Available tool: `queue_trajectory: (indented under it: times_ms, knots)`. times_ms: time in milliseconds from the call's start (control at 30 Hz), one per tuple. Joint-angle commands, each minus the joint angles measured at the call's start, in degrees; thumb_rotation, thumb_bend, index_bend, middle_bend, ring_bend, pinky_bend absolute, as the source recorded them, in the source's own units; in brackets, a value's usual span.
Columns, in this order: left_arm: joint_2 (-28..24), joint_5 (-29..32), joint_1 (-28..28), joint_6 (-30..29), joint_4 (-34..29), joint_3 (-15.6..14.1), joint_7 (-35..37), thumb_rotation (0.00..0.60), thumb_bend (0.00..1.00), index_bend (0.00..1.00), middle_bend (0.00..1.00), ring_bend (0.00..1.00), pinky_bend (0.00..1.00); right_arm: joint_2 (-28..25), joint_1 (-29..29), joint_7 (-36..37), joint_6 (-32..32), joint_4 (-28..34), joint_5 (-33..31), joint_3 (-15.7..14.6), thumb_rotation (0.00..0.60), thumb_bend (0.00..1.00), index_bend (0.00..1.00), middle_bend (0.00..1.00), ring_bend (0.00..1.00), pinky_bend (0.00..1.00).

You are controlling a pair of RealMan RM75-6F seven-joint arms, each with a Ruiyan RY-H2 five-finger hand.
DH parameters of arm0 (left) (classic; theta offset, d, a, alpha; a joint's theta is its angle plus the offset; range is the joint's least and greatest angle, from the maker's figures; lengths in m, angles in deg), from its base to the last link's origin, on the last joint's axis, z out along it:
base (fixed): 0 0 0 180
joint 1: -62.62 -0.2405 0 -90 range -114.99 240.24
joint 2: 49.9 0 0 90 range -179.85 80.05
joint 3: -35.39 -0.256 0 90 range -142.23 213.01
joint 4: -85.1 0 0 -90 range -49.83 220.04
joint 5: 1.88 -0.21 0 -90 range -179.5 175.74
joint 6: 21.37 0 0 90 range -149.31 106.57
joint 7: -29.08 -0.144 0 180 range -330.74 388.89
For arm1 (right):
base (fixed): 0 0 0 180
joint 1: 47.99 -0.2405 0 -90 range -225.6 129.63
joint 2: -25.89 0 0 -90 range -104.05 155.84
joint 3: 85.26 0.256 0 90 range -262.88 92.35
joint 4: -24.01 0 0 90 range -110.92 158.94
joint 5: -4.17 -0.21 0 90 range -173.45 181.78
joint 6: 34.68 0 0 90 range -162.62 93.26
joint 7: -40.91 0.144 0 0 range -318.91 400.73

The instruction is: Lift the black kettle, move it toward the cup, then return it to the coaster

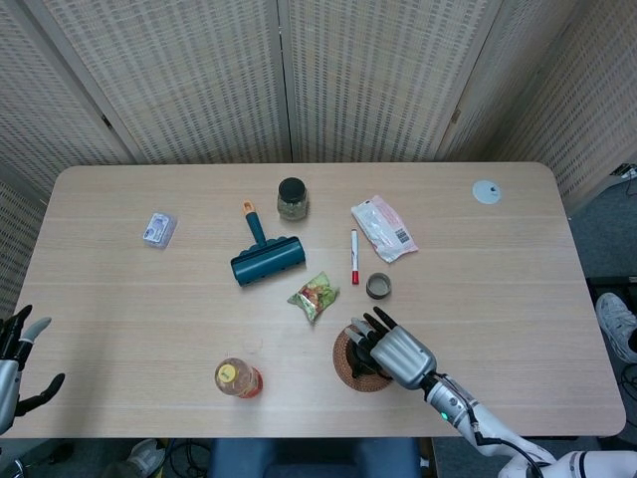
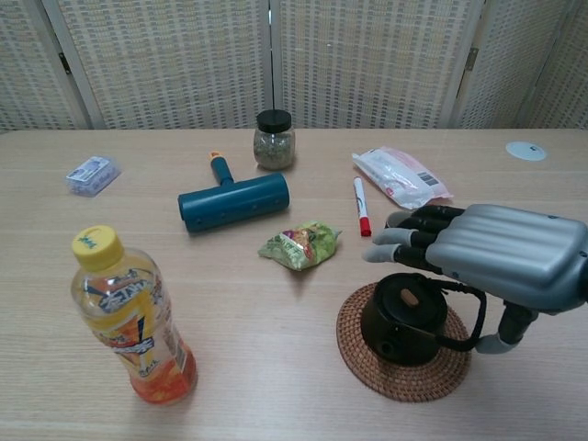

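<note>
The black kettle (image 2: 401,323) sits on the round woven coaster (image 2: 397,378) near the table's front edge. My right hand (image 2: 501,253) hovers low over it, fingers stretched out past the kettle's far side and thumb down beside the arched handle (image 2: 470,312); nothing is clasped. In the head view the right hand (image 1: 395,352) covers most of the kettle, and only the coaster's (image 1: 341,358) left and front rim shows. The small dark cup (image 1: 378,286) stands just beyond the coaster; in the chest view the fingers hide most of it. My left hand (image 1: 14,351) hangs off the table's front left corner, fingers spread.
An orange drink bottle (image 2: 129,317) stands front left. A green snack packet (image 2: 299,244), red marker (image 2: 361,207), teal lint roller (image 2: 232,199), lidded jar (image 2: 274,140), white pouch (image 2: 399,175) and small blue packet (image 2: 93,173) lie farther back. A white disc (image 2: 525,150) lies far right.
</note>
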Motion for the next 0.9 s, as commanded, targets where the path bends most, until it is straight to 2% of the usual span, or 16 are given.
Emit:
queue_trajectory:
  times_ms: [33,533,767,900]
  knots:
    - [-0.06,0.12,-0.08,-0.03,0.11,0.03,0.16,0.6,0.24,0.15,0.02,0.08,0.02,1.16,-0.66,-1.02,-0.71,-0.24,-1.31,0.74,0.6,0.0,0.0,0.0,0.0,0.0]
    - [-0.15,0.4,-0.37,-0.07,1.11,0.1,1.17,0.6,0.24,0.15,0.02,0.08,0.02,8.85,-5.28,-4.27,-2.16,-4.22,-9.18,6.1,0.6,0.0,0.0,0.01,0.0,0.0]
    - [-0.41,0.62,-0.76,-0.42,1.45,0.11,1.79,0.6,0.24,0.15,0.02,0.08,0.02,8.4,-5.86,-4.05,-1.76,-3.58,-9.44,5.67,0.6,0.0,0.0,0.08,0.01,0.0]
    - [-0.35,0.25,-0.67,-0.31,1.59,0.02,1.91,0.6,0.24,0.15,0.02,0.08,0.02,5.15,-4.73,-1.2,0.23,-0.61,-6.02,4.28,0.6,0.0,0.03,0.18,0.1,0.0]
